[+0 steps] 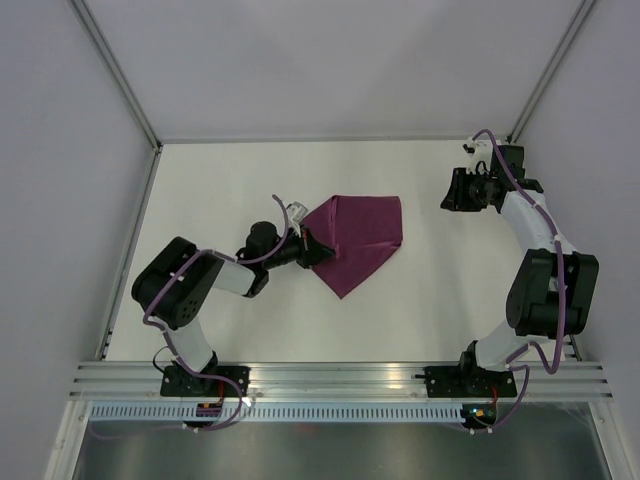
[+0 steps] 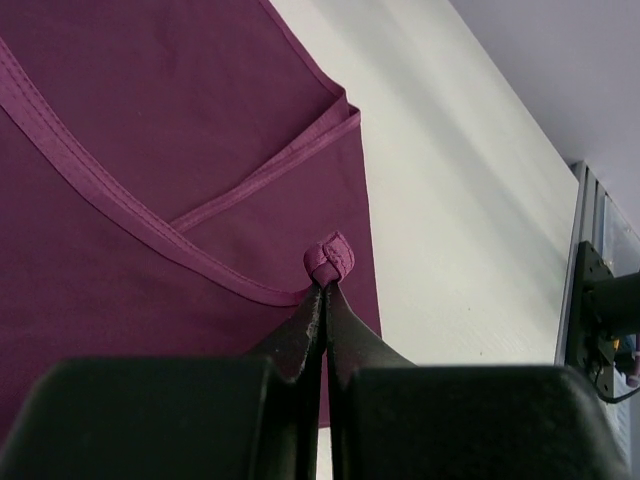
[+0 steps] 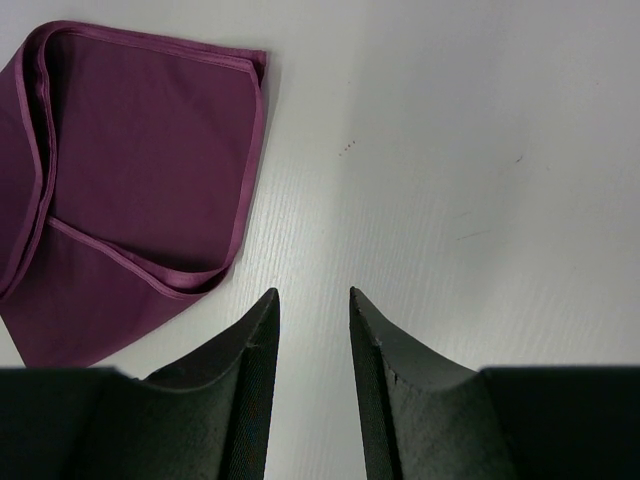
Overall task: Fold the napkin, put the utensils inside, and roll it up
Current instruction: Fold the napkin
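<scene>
Here, in the top view, the plum napkin lies folded on the white bench. The left gripper is at its left edge and the right gripper is well apart on the right. From the left wrist, the left gripper is closed tight on a small bunched corner of the napkin. From the right wrist, the right gripper hangs a little open above the bench and holds nothing; the napkin lies to its upper left.

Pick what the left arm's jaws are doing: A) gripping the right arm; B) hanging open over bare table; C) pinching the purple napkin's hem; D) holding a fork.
C: the left wrist view shows the left jaws shut on a bunched bit of the napkin hem.
</scene>
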Action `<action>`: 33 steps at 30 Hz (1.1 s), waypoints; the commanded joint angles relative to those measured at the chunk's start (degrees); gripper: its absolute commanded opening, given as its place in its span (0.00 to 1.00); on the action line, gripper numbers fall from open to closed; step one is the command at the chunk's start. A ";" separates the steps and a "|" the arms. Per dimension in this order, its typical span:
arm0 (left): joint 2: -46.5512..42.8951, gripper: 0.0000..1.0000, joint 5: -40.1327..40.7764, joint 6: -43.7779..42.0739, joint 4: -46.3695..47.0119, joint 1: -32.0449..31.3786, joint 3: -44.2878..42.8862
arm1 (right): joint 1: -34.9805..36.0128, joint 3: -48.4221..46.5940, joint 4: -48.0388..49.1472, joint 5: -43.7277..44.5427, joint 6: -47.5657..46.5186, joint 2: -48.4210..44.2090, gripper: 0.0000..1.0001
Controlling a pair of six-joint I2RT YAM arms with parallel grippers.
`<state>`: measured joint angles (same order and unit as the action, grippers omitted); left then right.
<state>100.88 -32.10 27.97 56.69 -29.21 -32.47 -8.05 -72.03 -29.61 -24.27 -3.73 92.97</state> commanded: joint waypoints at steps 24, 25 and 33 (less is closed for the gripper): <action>0.72 0.07 4.67 -14.61 -12.30 -9.46 -0.14 | 0.93 -0.39 0.16 1.24 -0.58 1.87 0.40; 0.55 0.08 5.02 -14.69 -12.39 -9.72 -0.05 | 1.02 -0.39 0.16 1.33 -0.58 1.87 0.40; -0.51 0.23 6.17 -15.22 -14.05 -10.51 -0.40 | 1.20 -0.39 0.16 1.51 -0.67 1.87 0.40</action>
<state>101.60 -27.16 16.01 42.98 -39.16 -32.36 -7.16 -72.03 -29.61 -23.42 -3.92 94.74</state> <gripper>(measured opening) 0.206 0.396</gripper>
